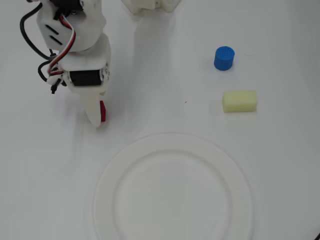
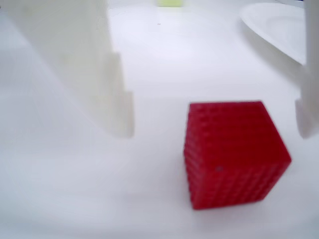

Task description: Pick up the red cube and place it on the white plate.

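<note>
The red cube (image 2: pixel 234 154) sits on the white table between my two white fingers, closer to the right finger (image 2: pixel 306 109) than to the left finger (image 2: pixel 117 99), touching neither. In the overhead view only a sliver of the cube (image 1: pixel 103 111) shows beside the gripper (image 1: pixel 98 117), which points down at the table on the left. The gripper (image 2: pixel 214 130) is open around the cube. The white plate (image 1: pixel 107 192) lies at the lower middle of the overhead view, below and right of the gripper; its rim shows at the wrist view's top right (image 2: pixel 279 25).
A blue cylinder (image 1: pixel 224 58) and a pale yellow-green block (image 1: pixel 240 101) stand at the right, above the plate; the block's edge shows at the wrist view's top (image 2: pixel 170 2). A white fixture (image 1: pixel 150 5) sits at the top edge. Arm cables (image 1: pixel 35 45) hang at the left.
</note>
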Motion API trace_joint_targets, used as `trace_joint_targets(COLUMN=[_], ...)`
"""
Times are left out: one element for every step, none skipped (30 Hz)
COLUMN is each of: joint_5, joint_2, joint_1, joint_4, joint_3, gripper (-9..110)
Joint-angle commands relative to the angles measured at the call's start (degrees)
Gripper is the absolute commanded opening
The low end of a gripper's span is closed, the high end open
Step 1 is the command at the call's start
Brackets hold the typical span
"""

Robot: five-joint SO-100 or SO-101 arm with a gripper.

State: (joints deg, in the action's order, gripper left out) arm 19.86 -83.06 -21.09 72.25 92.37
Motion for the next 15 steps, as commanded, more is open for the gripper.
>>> trace_joint_targets(joint_5=[0.7, 0.9, 1.2, 1.7, 1.9, 2.1, 2.3, 2.5, 2.5, 2.6, 2.7, 2.7, 3.1, 3.6, 4.0], joint_2=[0.4, 1.0, 1.6, 2.5, 3.3, 4.0, 4.5, 4.7, 4.7, 4.4, 3.8, 3.1, 2.1, 0.9, -0.5], joint_1=[1.0, 1.1, 1.1, 1.1, 1.1, 1.1, 1.1, 1.1, 0.9, 0.7, 0.4, 0.1, -0.1, -0.2, -0.2], joint_4=[-1.7, -2.1, -2.4, -2.4, -2.4, -2.4, -2.4, -2.5, -2.9, -3.1, -3.3, -3.3, -3.3, -3.3, -3.1], joint_3=[-0.3, -0.4, -0.6, -1.1, -1.7, -2.2, -2.5, -2.6, -2.6, -2.6, -2.6, -2.6, -2.5, -2.3, -1.8], gripper=[24, 23, 22, 19, 15, 12, 10, 8, 5, 2, 0, 0, 0, 0, 0])
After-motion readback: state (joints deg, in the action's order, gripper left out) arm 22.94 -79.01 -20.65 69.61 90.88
